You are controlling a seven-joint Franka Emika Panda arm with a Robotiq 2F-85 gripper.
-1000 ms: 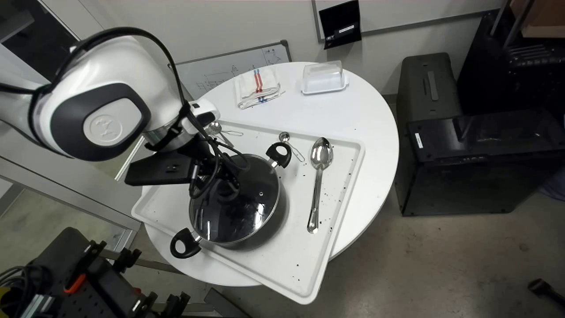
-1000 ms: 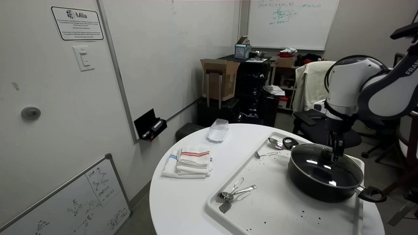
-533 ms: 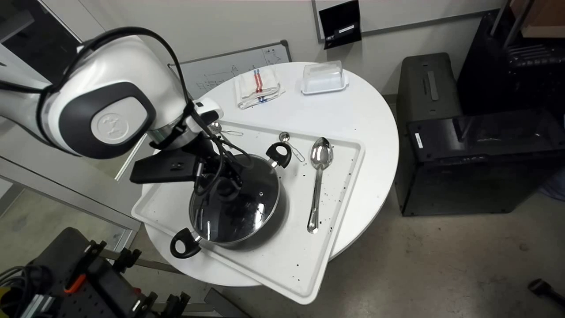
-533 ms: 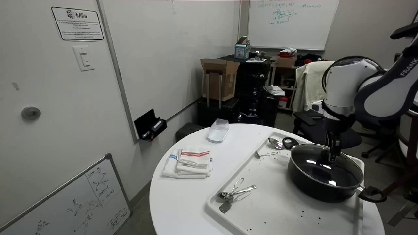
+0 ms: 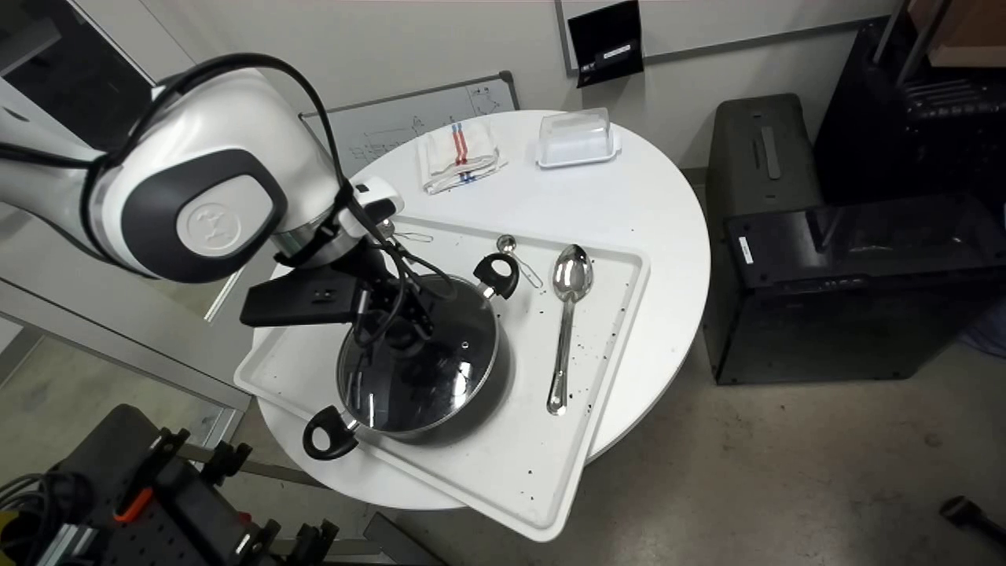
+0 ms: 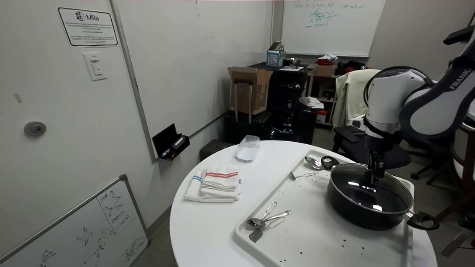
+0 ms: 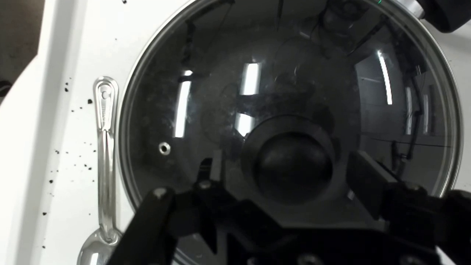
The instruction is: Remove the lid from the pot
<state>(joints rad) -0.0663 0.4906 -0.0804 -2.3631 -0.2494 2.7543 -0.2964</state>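
Robotiq gripper (image 6: 374, 179) shifted slightly left in an exterior view since the earlier frame. Wrist view: fingers (image 7: 368, 180) apart, dark knob (image 7: 294, 167) between them, lower right of centre, gap each side. Glass lid (image 7: 287, 101) below the gripper, seated on the black pot (image 6: 354, 212); round, no long axis, knob pointing up.

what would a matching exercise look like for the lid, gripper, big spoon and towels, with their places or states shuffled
Things:
1. glass lid
2. gripper
3. large spoon
4. folded towels

Places or states:
A. open, at the dark knob
B. on the white table, off the tray
C. resting on the pot
D. on the tray, beside the pot

Pairs: 1-C, 2-A, 3-D, 4-B
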